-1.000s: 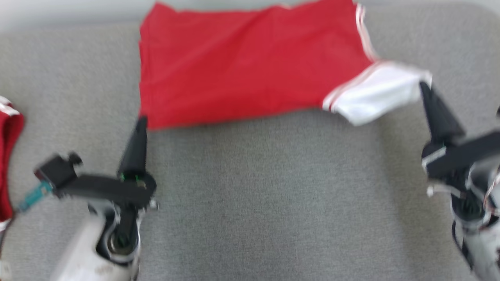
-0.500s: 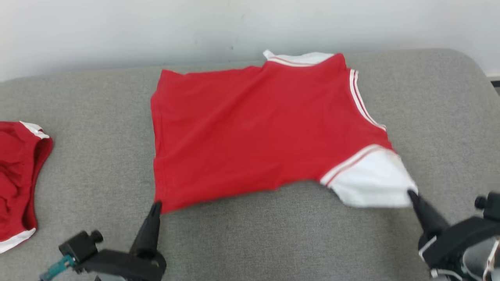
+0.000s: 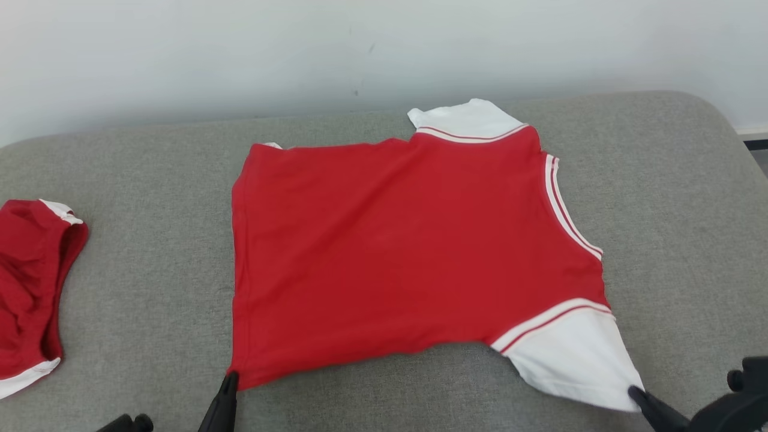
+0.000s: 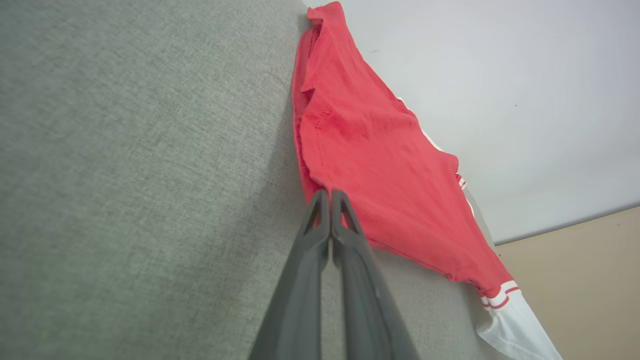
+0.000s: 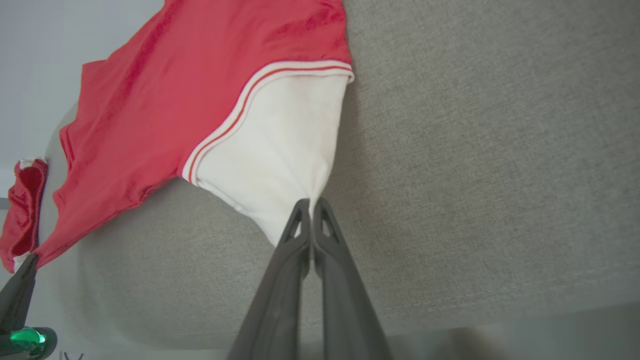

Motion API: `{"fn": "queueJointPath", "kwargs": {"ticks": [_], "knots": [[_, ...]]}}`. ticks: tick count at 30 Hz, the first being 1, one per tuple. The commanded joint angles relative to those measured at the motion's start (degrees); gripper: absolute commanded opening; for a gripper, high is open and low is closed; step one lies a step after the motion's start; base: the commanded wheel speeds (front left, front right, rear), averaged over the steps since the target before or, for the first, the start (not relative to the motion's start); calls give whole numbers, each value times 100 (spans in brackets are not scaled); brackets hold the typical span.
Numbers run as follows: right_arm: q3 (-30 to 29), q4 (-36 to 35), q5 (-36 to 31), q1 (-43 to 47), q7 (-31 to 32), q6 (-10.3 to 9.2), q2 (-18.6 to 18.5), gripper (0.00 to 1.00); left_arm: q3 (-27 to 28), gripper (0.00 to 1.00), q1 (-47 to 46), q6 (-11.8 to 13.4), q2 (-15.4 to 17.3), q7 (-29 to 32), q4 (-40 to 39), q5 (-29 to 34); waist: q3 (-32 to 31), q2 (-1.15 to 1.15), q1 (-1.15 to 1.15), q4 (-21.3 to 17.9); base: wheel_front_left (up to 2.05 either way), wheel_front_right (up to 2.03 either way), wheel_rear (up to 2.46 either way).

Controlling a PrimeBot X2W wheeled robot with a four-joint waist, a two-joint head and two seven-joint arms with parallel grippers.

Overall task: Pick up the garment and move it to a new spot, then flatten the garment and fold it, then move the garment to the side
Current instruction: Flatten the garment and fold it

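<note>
The garment (image 3: 396,246) is a red T-shirt with white, red-striped sleeves, spread nearly flat on the grey cushion (image 3: 150,252). At the shirt's near left hem corner my left gripper (image 3: 230,377) is shut on the fabric; the left wrist view shows the red hem (image 4: 320,165) pinched at the gripper (image 4: 326,192). My right gripper (image 3: 633,393) is shut on the tip of the near white sleeve (image 3: 570,357), which the right wrist view shows drawn to a point (image 5: 280,150) at the gripper (image 5: 311,201).
A second red garment with white trim (image 3: 30,288) lies crumpled at the cushion's left edge. A pale wall (image 3: 360,48) runs behind the cushion. Bare grey cushion lies right of the shirt (image 3: 678,210) and between shirt and the second garment.
The head camera has tilted up, so the whole scene sits lower in view and the wall shows. The shirt now lies flatter, with the far white sleeve in sight. Both grippers keep their holds.
</note>
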Motion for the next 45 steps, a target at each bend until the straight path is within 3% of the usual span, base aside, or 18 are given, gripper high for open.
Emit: {"fn": "queueJointPath", "kwargs": {"ticks": [1,11,24,38,45], "knots": [[-99,-108,-24,169,211,4,72,0,4,0,169,50,54,-26,-55,32,-39,1,0,2,0,0,0],[-450,-734,72,581,1070,4,246,0,-8,0,718,414,208,99,-507,43,-149,1,0,-22,0,0,0],[-259,-222,173,-619,271,4,271,0,-12,0,244,496,-38,162,-824,-67,-103,1,0,38,0,0,0],[-61,861,-233,-2062,-599,4,268,0,164,0,-744,659,-304,53,-138,240,299,1,0,58,0,0,0],[94,1524,-430,-2821,-1048,4,264,0,249,0,-1295,616,-455,18,353,386,567,1,0,73,0,0,0]]}}
